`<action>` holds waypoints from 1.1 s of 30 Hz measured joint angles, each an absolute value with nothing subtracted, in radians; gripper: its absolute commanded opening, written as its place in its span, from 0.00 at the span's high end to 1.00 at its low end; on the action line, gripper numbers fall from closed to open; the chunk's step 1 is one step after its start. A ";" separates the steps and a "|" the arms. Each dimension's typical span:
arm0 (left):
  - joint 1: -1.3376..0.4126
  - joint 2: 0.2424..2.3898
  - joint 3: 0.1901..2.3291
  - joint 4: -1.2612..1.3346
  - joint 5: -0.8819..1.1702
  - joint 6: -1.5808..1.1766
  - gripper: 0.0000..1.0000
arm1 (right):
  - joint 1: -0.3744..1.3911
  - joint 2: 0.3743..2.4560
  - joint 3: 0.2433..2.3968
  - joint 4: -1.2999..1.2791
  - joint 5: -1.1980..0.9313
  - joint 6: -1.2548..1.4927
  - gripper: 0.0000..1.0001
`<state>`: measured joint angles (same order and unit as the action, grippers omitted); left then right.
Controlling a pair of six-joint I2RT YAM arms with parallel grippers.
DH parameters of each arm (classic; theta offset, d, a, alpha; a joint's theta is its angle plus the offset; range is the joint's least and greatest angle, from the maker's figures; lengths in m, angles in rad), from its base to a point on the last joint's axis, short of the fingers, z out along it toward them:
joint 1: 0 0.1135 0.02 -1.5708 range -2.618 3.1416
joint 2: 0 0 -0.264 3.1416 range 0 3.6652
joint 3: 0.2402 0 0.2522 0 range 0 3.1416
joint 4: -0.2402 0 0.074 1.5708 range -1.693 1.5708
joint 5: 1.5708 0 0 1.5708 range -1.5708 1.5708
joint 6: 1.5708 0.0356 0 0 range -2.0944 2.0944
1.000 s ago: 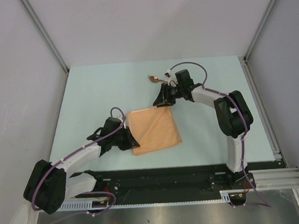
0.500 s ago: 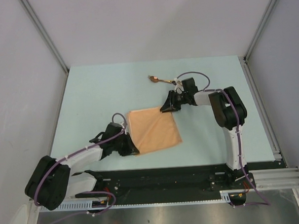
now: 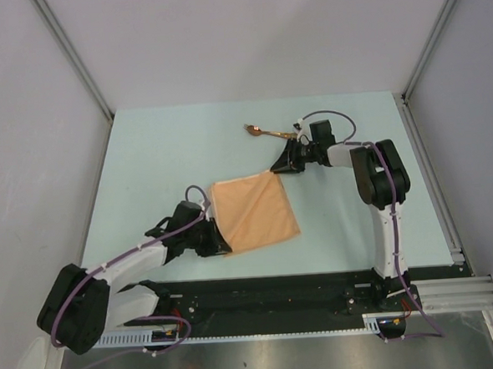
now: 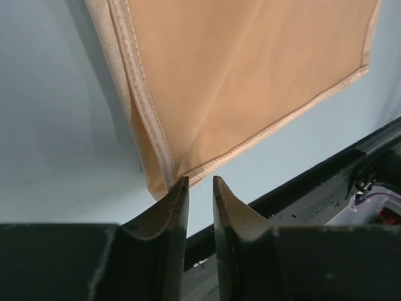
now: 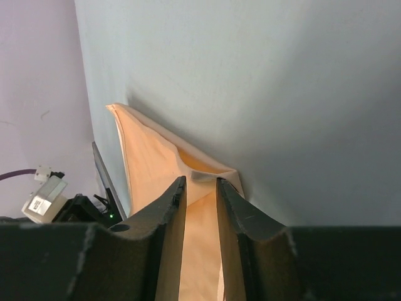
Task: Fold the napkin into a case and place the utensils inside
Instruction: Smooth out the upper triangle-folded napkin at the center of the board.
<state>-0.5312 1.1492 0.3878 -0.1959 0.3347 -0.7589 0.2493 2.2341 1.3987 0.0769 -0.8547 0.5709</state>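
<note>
The peach-orange napkin (image 3: 255, 211) lies folded flat on the pale table (image 3: 153, 157), turned slightly askew. My right gripper (image 3: 279, 169) sits low at its far right corner. In the right wrist view the jaws (image 5: 200, 180) stand a little apart at a raised fold of that napkin (image 5: 150, 163) corner. My left gripper (image 3: 223, 247) rests at the near left corner. In the left wrist view its jaws (image 4: 200, 180) stand a little apart with nothing between them, and the napkin (image 4: 250, 69) corner touches the left fingertip (image 4: 182, 185). The copper utensils lie behind the right gripper.
A black rail (image 3: 261, 288) runs along the table's near edge, just in front of the left gripper, and shows in the left wrist view as a dark rail (image 4: 313, 182). Grey walls and aluminium posts (image 3: 76, 61) close the table in.
The right gripper drew back to the right and dropped to the napkin's far right corner. The left gripper shifted a little at the near left corner.
</note>
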 measured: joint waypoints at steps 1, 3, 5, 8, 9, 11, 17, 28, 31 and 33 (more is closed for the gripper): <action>-0.532 1.134 0.394 -0.213 0.333 -0.758 0.65 | 0.250 2.230 1.399 0.070 -0.851 0.569 0.68; -0.533 1.096 0.421 -0.262 0.321 -0.757 0.59 | 0.252 2.217 1.399 0.044 -0.838 0.564 0.66; -0.527 1.061 0.461 -0.304 0.314 -0.751 0.51 | 0.254 2.191 1.399 -0.006 -0.807 0.547 0.64; -0.500 1.037 0.542 -0.355 0.308 -0.731 0.37 | 0.266 2.115 1.391 -0.102 -0.726 0.502 0.55; -0.482 1.040 0.572 -0.370 0.306 -0.724 0.35 | 0.272 2.082 1.389 -0.138 -0.688 0.485 0.50; -0.439 1.055 0.622 -0.387 0.300 -0.711 0.35 | 0.295 2.017 1.388 -0.212 -0.606 0.438 0.42; -0.257 1.173 0.709 -0.371 0.330 -0.677 0.50 | 0.487 1.839 1.388 -0.385 -0.355 0.336 0.39; -0.109 1.049 0.670 -0.397 0.376 -0.662 0.53 | 0.841 1.957 1.298 -0.041 -0.577 0.599 0.66; -0.094 1.027 0.657 -0.393 0.398 -0.662 0.52 | 0.884 2.040 1.290 0.064 -0.630 0.674 0.69; -0.093 1.030 0.649 -0.385 0.413 -0.662 0.52 | 0.899 2.072 1.282 0.102 -0.650 0.705 0.70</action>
<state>-0.0929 1.0298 0.6487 -0.3847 0.4133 -0.6624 0.8986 2.0724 1.2823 0.1024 -0.6498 0.7052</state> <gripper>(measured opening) 0.473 0.322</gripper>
